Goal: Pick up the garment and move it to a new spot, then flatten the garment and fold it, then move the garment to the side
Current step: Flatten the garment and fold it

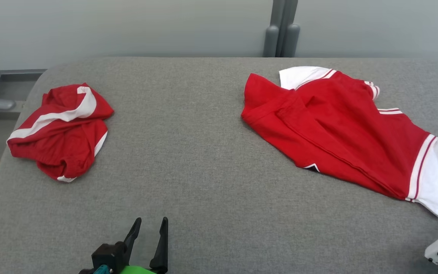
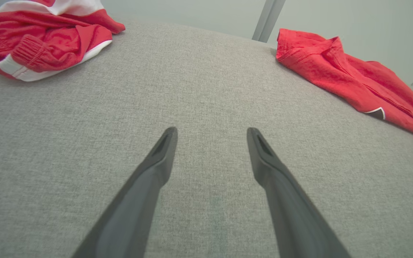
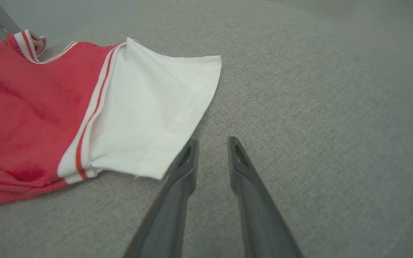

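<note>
Head view, then left wrist view: red shirt [image 1: 337,129] and red shorts [image 1: 61,129] lying well apart on a grey bench [image 1: 203,160].
Head view: the shirt lies spread and creased at the right, with one white sleeve [image 1: 437,179] at its near right end; the shorts lie crumpled at the left; the left gripper [image 1: 151,219] rises at the near edge, left of centre, over bare bench. Left wrist view: its jaws stand spread wide and empty, with the shorts at far left and the shirt at far right. Right wrist view: the right gripper [image 3: 213,139] hangs at the sleeve's near edge, one finger [image 3: 177,172] crossing in front of the hem; its jaws are drawn close, with a narrow gap between them and nothing in it.
</note>
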